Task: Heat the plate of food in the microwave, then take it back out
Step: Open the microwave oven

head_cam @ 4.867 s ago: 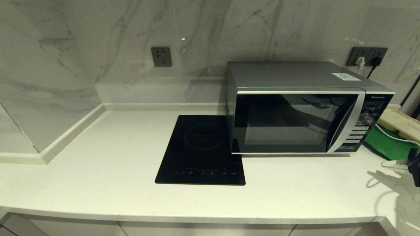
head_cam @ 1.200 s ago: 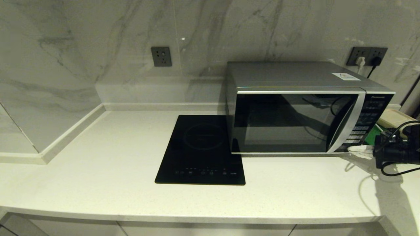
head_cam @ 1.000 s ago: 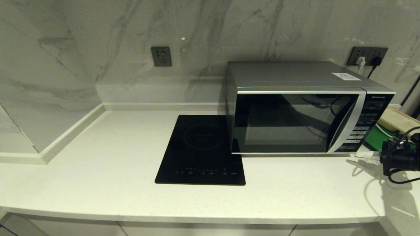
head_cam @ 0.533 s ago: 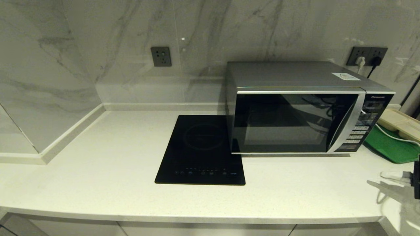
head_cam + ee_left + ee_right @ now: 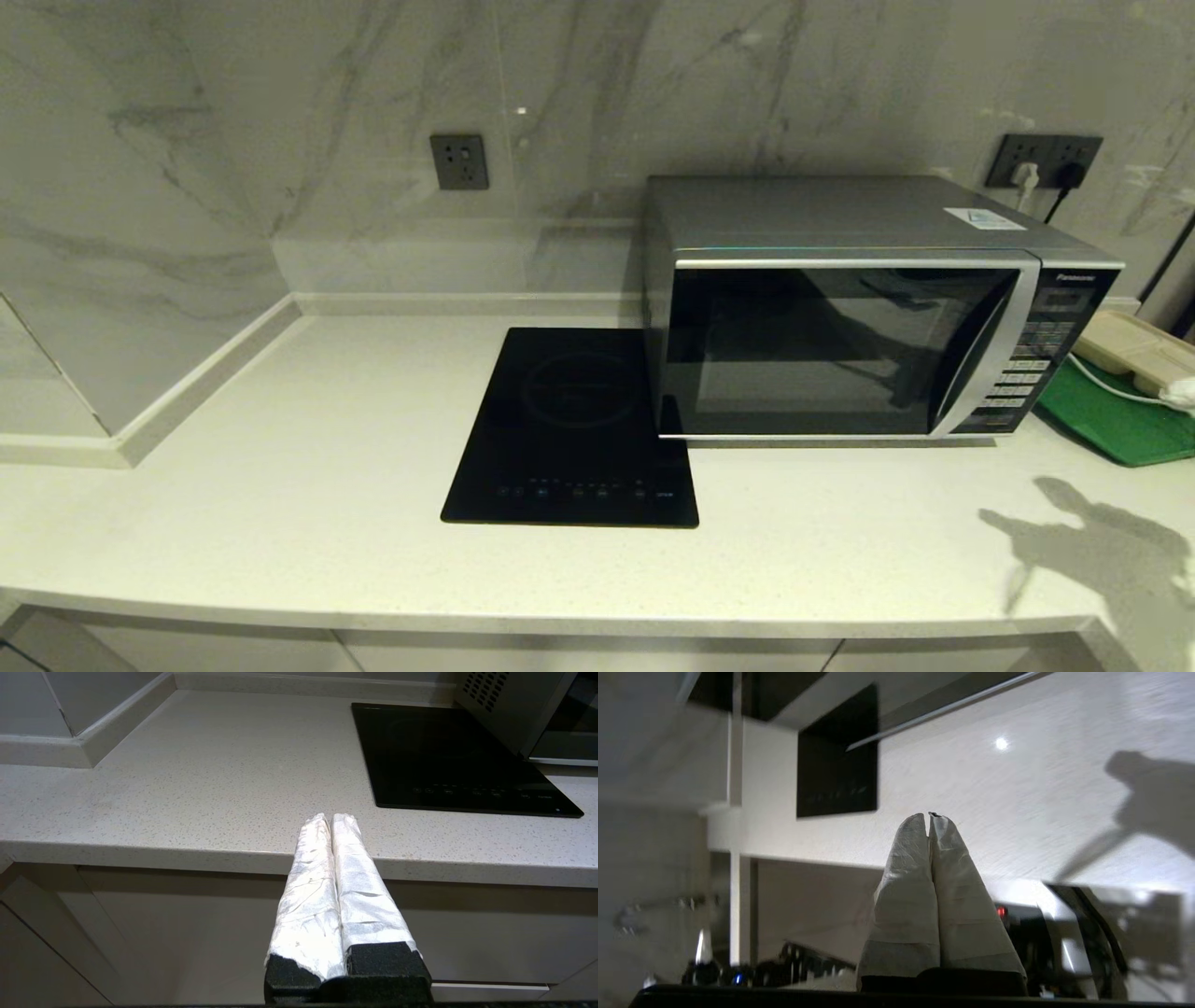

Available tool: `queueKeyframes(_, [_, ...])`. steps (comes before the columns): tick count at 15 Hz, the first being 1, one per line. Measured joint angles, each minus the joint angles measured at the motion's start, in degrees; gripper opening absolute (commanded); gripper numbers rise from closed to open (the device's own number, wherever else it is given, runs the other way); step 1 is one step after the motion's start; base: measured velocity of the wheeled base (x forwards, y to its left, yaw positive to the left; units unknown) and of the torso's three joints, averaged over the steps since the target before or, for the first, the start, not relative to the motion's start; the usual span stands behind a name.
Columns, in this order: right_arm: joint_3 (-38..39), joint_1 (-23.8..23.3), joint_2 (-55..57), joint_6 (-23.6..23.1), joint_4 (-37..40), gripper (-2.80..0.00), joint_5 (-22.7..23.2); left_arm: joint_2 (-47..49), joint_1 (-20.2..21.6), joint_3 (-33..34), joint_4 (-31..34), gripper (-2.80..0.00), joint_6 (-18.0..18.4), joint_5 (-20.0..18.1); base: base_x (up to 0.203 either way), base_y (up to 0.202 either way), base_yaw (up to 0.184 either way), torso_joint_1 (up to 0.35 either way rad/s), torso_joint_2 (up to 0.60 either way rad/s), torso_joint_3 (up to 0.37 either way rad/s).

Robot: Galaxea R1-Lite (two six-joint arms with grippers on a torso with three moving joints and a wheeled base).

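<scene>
both end effectors were pinched shut, empty — microwave (image 5: pixel 845 345) door shut ahead of them; heating wait, seemingly — opening it comes next.

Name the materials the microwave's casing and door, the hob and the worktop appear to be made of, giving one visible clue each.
Microwave: casing looks like brushed or painted silver metal, matte sheen; its door seems dark glass, mirroring the room. Hob: flat glossy black glass, with printed touch controls. Worktop: pale speckled stone or composite, going by its fine flecks, though laminate is possible.
</scene>
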Motion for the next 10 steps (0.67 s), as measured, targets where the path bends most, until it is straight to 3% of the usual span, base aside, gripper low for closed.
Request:
queueKeyframes(2, [-6.29, 6.36, -5.85, 3.67, 7.59, -2.8, -4.31, 0.0, 0.0, 0.0, -0.02, -2.8, 0.03, 0.0, 0.0, 0.0, 0.0, 0.0, 0.0, 0.0])
queueKeyframes(6, [-19.67, 23.52, -16.94, 13.52, 15.49, -2.8, -14.63, 0.0, 0.0, 0.0, -0.02, -2.8, 0.0, 0.0, 0.0, 0.0, 0.0, 0.0, 0.0, 0.0])
queueKeyframes(8, [-26.05, 32.18, -22.4, 16.21, 21.14, -2.8, -19.9, 0.0, 0.0, 0.0, 0.0, -2.8, 0.03, -0.01, 0.0, 0.0, 0.0, 0.0, 0.0, 0.0])
queueKeyframes(10, [-28.36, 36.76, -29.21, 17.18, 27.84, -2.8, -24.09, 0.0, 0.0, 0.0, 0.0, -2.8, 0.05, 0.0, 0.0, 0.0, 0.0, 0.0, 0.0, 0.0])
